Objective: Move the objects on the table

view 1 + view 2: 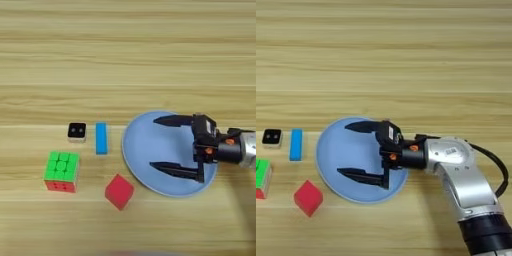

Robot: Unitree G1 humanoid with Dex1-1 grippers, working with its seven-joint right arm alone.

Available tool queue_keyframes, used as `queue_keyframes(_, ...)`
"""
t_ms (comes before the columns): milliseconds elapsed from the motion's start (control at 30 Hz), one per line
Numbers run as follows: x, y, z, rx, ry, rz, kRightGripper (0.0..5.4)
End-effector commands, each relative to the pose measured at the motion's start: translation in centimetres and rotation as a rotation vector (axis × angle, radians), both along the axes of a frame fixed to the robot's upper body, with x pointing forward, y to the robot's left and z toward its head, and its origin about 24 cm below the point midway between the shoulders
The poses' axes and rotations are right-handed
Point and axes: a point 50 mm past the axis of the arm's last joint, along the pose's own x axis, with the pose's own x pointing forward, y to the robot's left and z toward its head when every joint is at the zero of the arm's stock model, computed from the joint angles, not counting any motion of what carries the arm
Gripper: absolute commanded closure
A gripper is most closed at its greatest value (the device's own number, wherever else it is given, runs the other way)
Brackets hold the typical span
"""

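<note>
A small red cube (119,191) lies on the table (125,55) just off the lower left rim of a light blue plate (145,150). Further left sits the puzzle cube (62,171), green face up and red side toward me. My right gripper (156,142) hovers over the plate, fingers spread wide and pointing left, with nothing between them. Its fingertips are a short way right of the red cube. In the right eye view the same gripper (342,149) shows with its silver forearm (466,185) behind it.
A blue bar (101,138) lies upright just left of the plate. A small black block with two white dots (77,131) sits left of the bar. The arm's black cable (496,167) loops on the right.
</note>
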Motion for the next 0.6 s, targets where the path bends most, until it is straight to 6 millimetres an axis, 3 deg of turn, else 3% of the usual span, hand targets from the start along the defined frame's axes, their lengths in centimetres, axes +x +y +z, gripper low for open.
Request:
queue_keyframes(33,0.0,1.3,2.0,0.008,-0.082,0.100,0.02)
queue_keyframes(367,-0.9,3.8,0.9,-0.089,-0.077,0.315,0.02)
queue_keyframes(600,-1.3,4.9,0.2,-0.153,-0.156,0.363,0.02)
